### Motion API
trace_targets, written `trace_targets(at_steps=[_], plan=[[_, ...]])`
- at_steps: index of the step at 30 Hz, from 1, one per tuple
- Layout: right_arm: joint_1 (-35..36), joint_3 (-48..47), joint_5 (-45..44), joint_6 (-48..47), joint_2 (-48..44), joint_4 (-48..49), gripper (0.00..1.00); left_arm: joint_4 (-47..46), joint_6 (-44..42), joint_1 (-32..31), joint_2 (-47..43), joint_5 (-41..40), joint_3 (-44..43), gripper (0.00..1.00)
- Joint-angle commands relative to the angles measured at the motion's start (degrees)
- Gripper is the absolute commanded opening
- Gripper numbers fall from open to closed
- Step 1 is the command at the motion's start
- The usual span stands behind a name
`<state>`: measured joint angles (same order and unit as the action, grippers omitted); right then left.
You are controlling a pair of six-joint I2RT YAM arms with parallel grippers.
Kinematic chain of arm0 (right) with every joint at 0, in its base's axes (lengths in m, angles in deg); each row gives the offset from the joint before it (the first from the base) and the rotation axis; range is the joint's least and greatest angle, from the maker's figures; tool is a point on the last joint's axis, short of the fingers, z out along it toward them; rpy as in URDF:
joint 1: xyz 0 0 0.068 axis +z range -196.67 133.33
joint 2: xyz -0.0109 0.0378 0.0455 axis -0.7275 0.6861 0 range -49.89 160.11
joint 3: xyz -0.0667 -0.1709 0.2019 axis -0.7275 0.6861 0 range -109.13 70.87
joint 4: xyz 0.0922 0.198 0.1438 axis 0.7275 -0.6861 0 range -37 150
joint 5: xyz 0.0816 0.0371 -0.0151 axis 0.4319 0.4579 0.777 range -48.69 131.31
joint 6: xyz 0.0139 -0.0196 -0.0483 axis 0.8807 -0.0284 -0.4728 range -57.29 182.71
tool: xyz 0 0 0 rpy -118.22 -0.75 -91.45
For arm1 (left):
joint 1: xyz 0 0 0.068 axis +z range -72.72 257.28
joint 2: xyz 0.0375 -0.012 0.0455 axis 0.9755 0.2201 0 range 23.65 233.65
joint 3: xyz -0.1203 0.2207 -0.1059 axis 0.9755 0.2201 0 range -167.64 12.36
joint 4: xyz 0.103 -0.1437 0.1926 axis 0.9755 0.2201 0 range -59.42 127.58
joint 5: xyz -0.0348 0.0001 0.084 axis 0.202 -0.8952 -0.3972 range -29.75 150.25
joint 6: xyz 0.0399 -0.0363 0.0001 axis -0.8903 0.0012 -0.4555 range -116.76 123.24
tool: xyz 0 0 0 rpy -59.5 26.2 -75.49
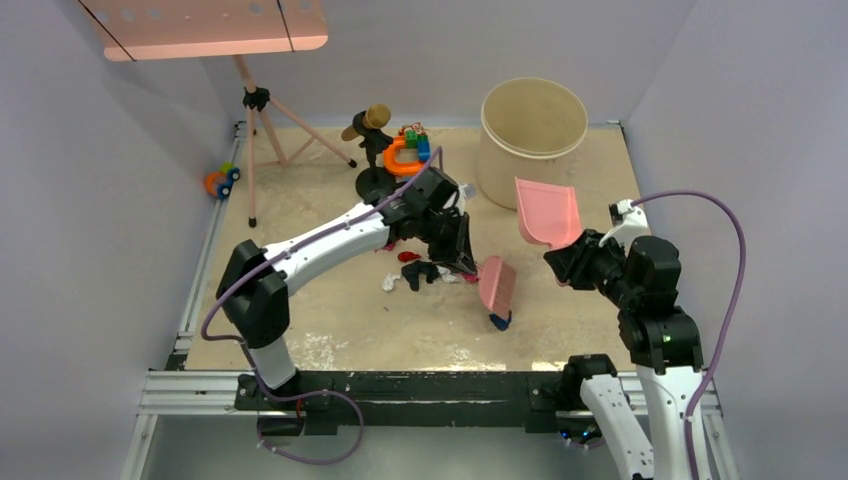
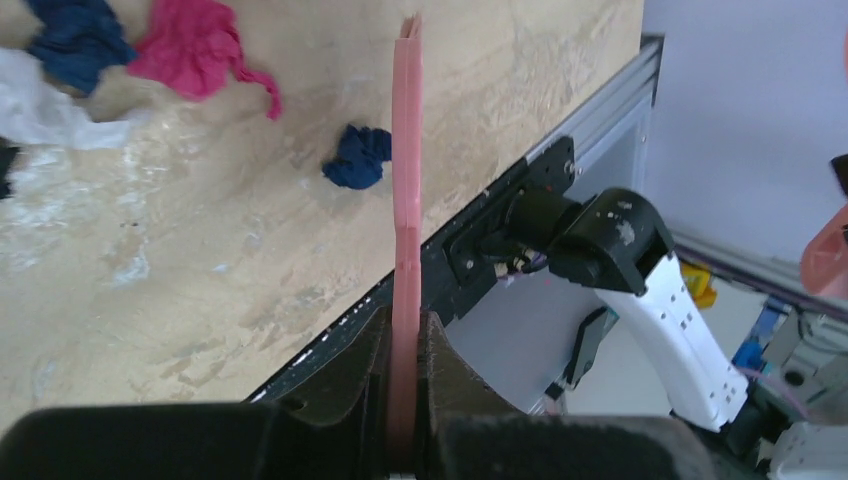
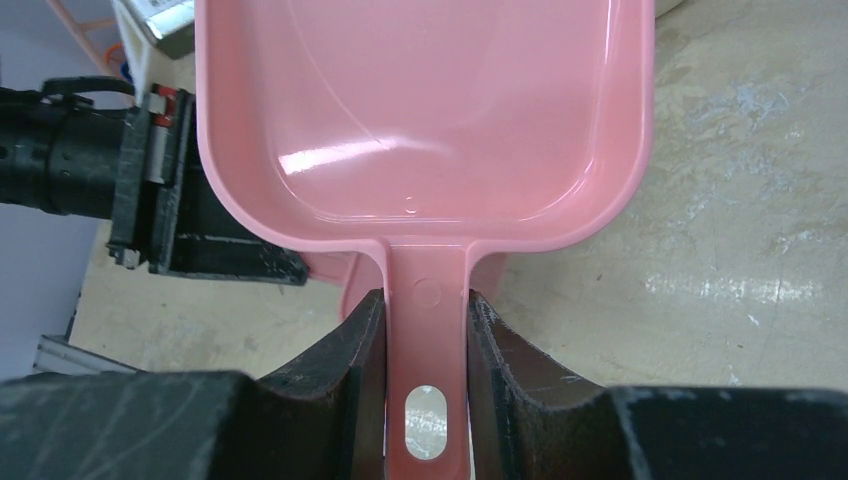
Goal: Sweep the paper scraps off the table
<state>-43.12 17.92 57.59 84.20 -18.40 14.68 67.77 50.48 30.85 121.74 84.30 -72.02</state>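
The brush (image 2: 405,200) is pinched by its handle in the left hand (image 2: 405,345), whose fingers are pressed flat against it. From that wrist it is seen edge-on, as a thin pink strip whose long axis runs straight out from the hand. From above, its head is seen hanging low over the counter (image 1: 330,300).

The scraps (image 1: 418,272) are gathered in a loose heap on the counter just beside the brush, on the face turned away from the pan (image 3: 425,100). Red, white and navy wads can be told apart. One navy scrap (image 2: 358,158) lies apart from the heap, close against the brush near its tip; whether it is touched cannot be told.

The pan is clamped by its handle in the right hand (image 3: 425,310), whose fingers are closed tight on it. It appears to be held off the counter on the other side of the brush, well apart from it. Its long axis runs from the hand toward the bucket (image 1: 533,128), and its open mouth is pointed that way, not at the brush.

The brush thus stands between heap and pan, and the left hand is much the nearer to the scraps. It is judged that the brush must be carried round to the far side of the heap, its broad face turned toward the pan, and that the pan must be lowered with its mouth turned to the brush.
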Motion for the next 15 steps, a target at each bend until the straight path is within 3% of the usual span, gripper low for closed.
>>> trace_targets(at_steps=[1, 7, 15], plan=[[0.1, 0.4, 2.0, -1.2, -0.2, 1.6, 0.00, 2.2, -4.5, -2.4, 3.3, 7.6, -4.5, 0.00], [0.0, 1.2, 3.1, -1.2, 0.5, 2.7, 0.00, 4.7, -5.9, -4.0, 7.3, 5.5, -5.0, 0.00], [0.1, 1.2, 3.4, -1.3, 0.8, 2.5, 0.00, 23.1, -14.1, -3.9, 8.9, -18.7, -13.1, 0.00]])
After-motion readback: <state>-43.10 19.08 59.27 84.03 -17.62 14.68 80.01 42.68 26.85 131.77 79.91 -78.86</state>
